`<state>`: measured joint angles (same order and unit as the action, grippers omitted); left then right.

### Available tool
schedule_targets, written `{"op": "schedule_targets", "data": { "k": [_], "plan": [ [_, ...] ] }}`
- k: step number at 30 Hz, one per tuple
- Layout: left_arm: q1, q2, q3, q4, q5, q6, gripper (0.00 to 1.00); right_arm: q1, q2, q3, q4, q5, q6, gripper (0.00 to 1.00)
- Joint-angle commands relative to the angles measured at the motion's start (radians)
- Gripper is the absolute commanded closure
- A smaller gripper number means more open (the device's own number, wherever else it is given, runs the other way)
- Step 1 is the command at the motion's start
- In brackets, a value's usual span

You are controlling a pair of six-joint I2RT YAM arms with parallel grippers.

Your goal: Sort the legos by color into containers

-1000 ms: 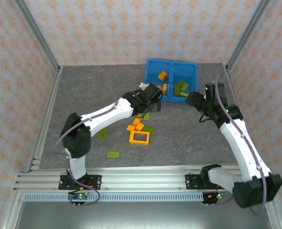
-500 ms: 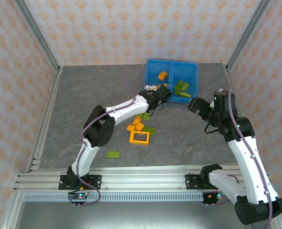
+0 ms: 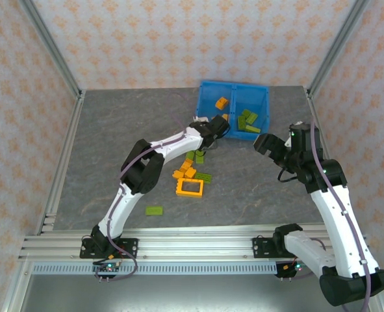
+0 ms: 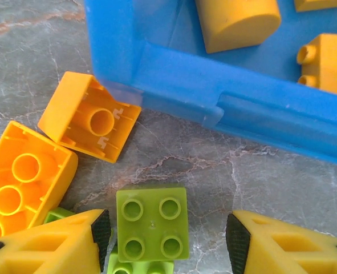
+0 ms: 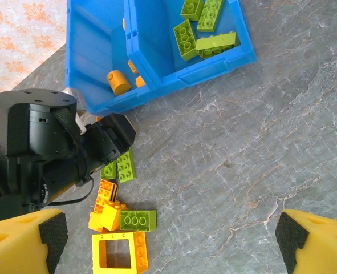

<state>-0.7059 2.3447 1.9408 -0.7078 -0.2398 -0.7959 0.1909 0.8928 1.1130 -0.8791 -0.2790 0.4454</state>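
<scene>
in the lower middle of the left wrist view, the left hand (image 4: 169, 233) stands half-wide astride a lime green four-stud square plastic brick (image 4: 151, 222). the brick lies on the grey bench (image 4: 271, 188), just below the bright blue plastic bin (image 4: 174, 74). it looks light, rigid and slick, so i'd pinch its flat sides. the right hand (image 5: 170, 237) gapes wide, empty. no writing is legible.

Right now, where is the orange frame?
In the top view the orange frame lies on the table near its centre, at the near side of the loose orange bricks, outside the blue bin.
</scene>
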Motion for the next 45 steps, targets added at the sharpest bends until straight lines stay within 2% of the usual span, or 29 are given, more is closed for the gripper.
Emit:
{"op": "schedule_targets", "data": {
  "k": [1,10,16,23,27,30,34,45],
  "plan": [
    [0.007,0.016,0.038,-0.033,-0.016,0.019,0.42,-0.001,-0.003,0.028,-0.013,-0.002,0.001,0.05],
    [0.012,0.046,0.047,-0.048,-0.007,0.028,0.47,-0.001,-0.003,0.042,-0.021,0.003,0.003,0.05],
    [0.011,0.051,0.029,-0.075,0.002,0.032,0.58,-0.001,-0.003,0.045,-0.015,-0.001,0.008,0.05],
    [0.006,-0.018,-0.016,-0.053,0.000,0.044,0.72,-0.001,-0.003,0.049,-0.014,0.001,0.008,0.05],
    [-0.020,-0.115,0.012,-0.052,-0.007,0.073,0.74,-0.001,-0.004,0.058,-0.018,0.003,0.012,0.05],
    [-0.061,-0.169,0.113,-0.059,-0.039,0.136,0.75,-0.001,-0.008,0.061,-0.018,0.009,0.014,0.05],
    [-0.098,-0.142,0.307,-0.073,-0.042,0.219,0.75,-0.001,-0.012,0.063,-0.021,0.023,0.020,0.05],
    [-0.104,0.195,0.780,0.048,0.048,0.502,0.74,-0.001,-0.059,0.048,-0.057,0.048,0.027,0.05]
  ]
}}
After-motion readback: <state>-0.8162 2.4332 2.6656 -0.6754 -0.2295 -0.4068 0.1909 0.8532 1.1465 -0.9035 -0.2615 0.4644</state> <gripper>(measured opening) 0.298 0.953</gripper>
